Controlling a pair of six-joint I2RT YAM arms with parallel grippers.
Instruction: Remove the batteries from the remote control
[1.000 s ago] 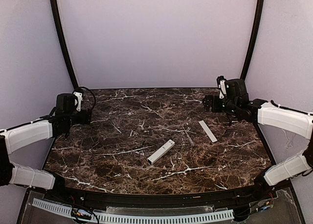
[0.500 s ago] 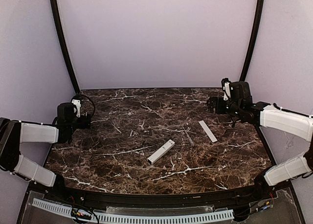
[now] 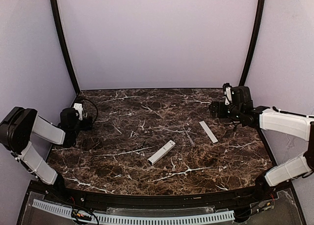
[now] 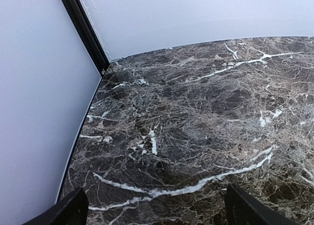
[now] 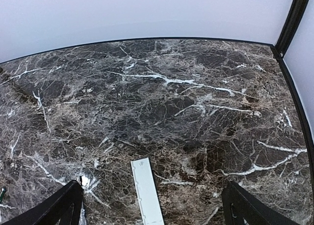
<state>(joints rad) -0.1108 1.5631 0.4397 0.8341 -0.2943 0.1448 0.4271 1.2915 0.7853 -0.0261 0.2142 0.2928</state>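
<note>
The remote control [image 3: 161,153], a slim white bar, lies slantwise on the marble table near the middle, and its near end looks dark. A thin grey tool [image 3: 189,137] that looks like a screwdriver lies just right of it. The pale flat cover strip [image 3: 208,131] [image 5: 146,190] rests further right. My left gripper [image 3: 86,121] [image 4: 157,212] is at the far left edge, open over bare marble. My right gripper [image 3: 214,108] [image 5: 152,198] hovers at the back right, open, with the cover strip below and between its fingers, untouched.
The dark marble table [image 3: 117,136] is closed in by pale walls, with black frame posts [image 3: 61,38] at the back corners. A small shiny spot [image 5: 84,181] shows by the right gripper's left finger. A black rim [image 3: 147,200] runs along the near edge.
The left arm has folded back and dropped toward the left wall, its gripper sliding down. The right gripper drifted a little right. Both stay open; the objects have not moved.
</note>
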